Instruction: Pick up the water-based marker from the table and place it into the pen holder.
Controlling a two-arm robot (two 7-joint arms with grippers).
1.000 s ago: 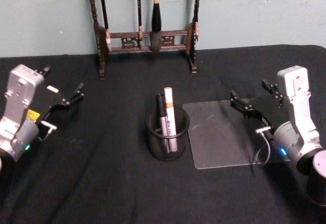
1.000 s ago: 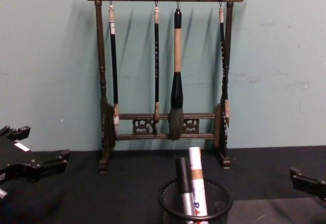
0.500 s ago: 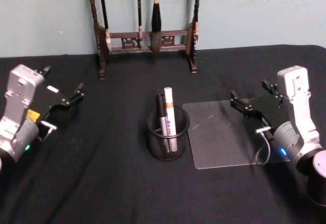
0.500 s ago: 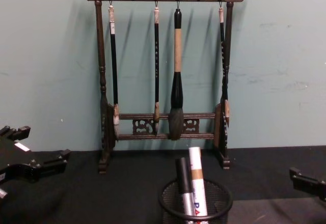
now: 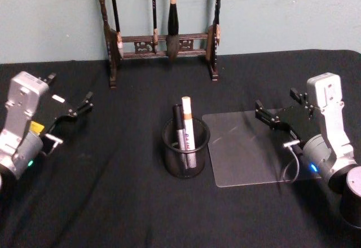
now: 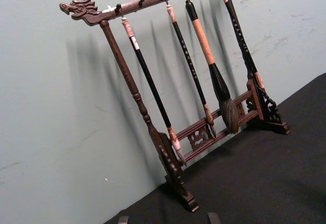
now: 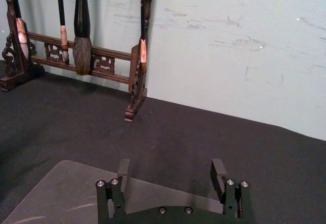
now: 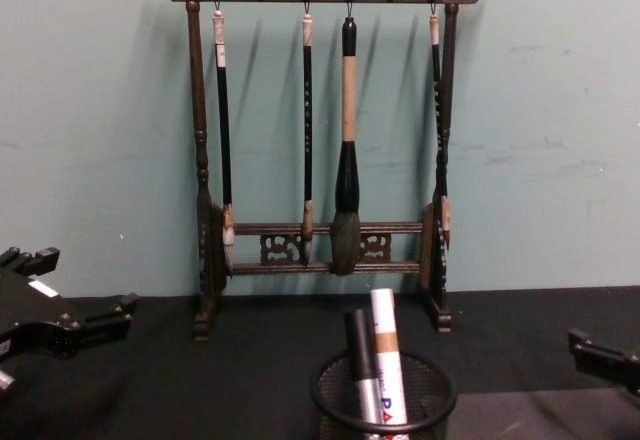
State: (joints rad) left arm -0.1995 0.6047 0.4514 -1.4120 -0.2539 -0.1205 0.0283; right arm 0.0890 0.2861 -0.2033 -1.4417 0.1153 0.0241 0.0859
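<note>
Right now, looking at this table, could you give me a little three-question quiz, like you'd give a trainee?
1. True or false: both markers stand inside the pen holder.
2. How many brushes hang on the brush rack? A) two B) four C) six
3. The clear mat lies on the holder's ____ side.

Key: 1 true. 2 B. 3 right. Extra: the left gripper and the right gripper both sit open at the table's sides, holding nothing.

Pale green wall (image 8: 540, 140) behind, scuffed w/ marks. Table (image 5: 113, 203) under black cloth. Dark wooden brush rack (image 8: 200, 160) (dragon-head ends) at back, four brushes hanging.
</note>
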